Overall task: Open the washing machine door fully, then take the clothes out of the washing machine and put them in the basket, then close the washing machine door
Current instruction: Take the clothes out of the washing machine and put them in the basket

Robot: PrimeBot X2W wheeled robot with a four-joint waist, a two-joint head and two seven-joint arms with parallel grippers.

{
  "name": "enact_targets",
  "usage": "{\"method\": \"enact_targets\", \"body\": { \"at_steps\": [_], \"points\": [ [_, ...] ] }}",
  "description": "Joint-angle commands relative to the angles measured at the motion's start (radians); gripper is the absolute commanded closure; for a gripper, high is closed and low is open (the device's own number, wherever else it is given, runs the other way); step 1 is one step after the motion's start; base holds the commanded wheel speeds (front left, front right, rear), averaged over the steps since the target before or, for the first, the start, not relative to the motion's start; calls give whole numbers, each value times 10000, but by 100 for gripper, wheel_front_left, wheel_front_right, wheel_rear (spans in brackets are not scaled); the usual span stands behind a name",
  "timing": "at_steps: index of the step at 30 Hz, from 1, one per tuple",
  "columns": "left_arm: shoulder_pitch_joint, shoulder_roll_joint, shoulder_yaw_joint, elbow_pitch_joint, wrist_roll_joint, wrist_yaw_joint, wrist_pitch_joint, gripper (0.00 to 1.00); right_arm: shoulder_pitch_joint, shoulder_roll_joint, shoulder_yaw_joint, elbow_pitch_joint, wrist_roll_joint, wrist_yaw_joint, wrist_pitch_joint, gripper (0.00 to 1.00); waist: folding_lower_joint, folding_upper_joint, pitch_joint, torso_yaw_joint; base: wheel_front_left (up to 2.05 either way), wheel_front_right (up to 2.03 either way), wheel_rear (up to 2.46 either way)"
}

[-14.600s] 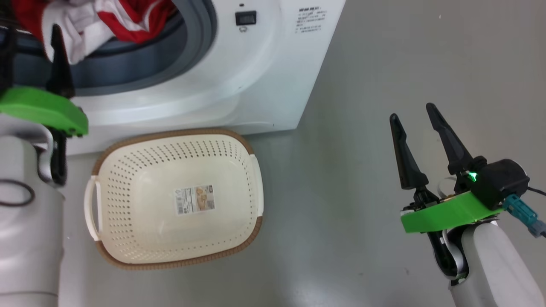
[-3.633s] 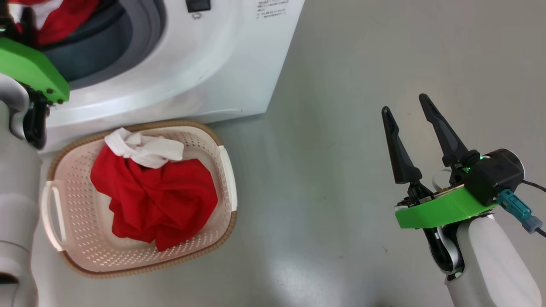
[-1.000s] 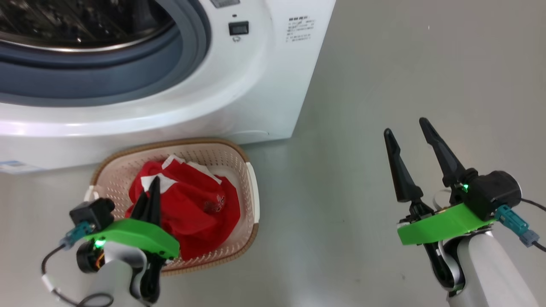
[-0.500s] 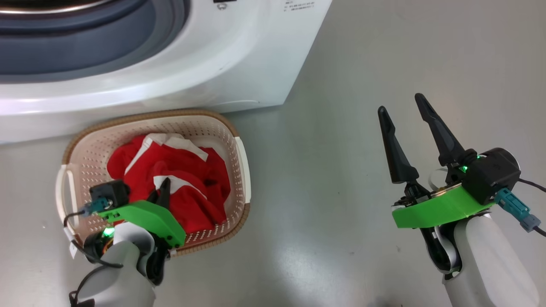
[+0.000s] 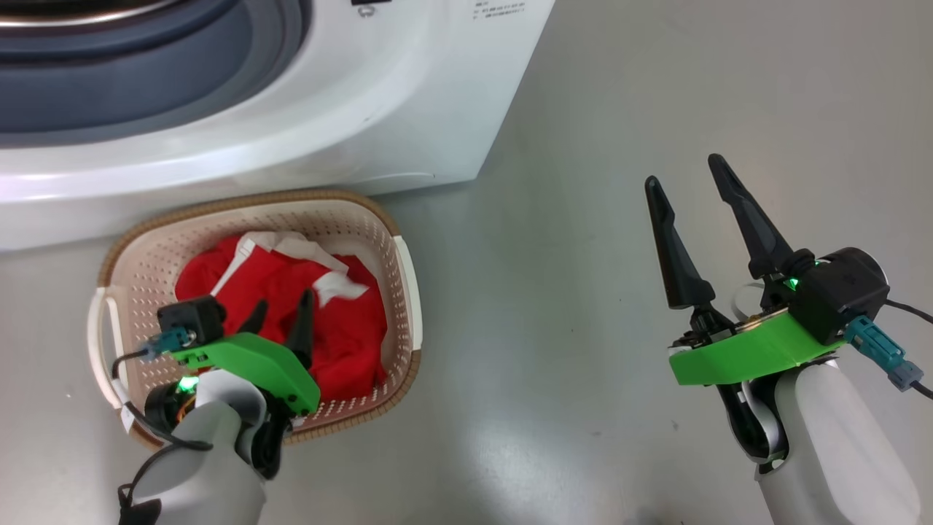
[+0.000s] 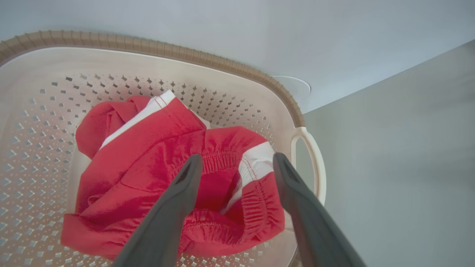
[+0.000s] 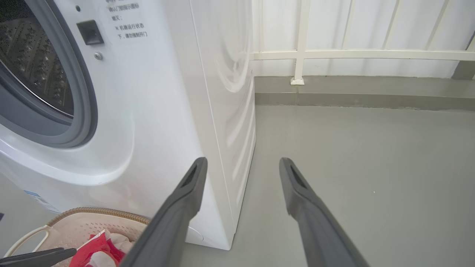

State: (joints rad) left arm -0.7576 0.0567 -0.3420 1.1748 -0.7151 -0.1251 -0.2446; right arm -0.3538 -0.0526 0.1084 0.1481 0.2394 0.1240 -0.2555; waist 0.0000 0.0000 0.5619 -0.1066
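The grey floor under me is smooth and shines in a pale patch. The washing machine stands on it. The basket sits on the floor just beside the machine's front base. From my right wrist, the floor's far edge meets a low kerb under a white railing.

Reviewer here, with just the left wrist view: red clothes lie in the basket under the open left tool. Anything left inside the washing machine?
Observer: The right wrist view shows part of the drum: bare perforated steel, no fabric there.
Operator: Is the opening covered?
Observer: No, the grey rubber ring of the washing machine stands exposed.
Operator: And the right tool?
Observer: The right tool is open, holding nothing, above the floor right of the basket.
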Motion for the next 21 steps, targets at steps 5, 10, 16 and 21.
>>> {"method": "enact_targets", "body": {
  "at_steps": [5,10,16,21],
  "points": [
    [584,555,211,-836,-150,-55,-165,0,64,24,229,-131,138,67,-63,0,0,0,-654,104,0,0,0],
    [1329,702,782,-1962,174,-55,-169,0,298,24,176,26,74,67,-63,0,0,0,-1367,262,0,0,0],
    [2242,590,1398,-3073,861,-55,-170,0,650,24,137,237,-1,67,-63,0,0,0,-2244,504,0,0,0],
    [2921,540,1841,-4101,1397,-55,-171,0,910,24,106,368,-46,67,-63,0,0,0,-2929,647,0,0,0]
  ]
}}
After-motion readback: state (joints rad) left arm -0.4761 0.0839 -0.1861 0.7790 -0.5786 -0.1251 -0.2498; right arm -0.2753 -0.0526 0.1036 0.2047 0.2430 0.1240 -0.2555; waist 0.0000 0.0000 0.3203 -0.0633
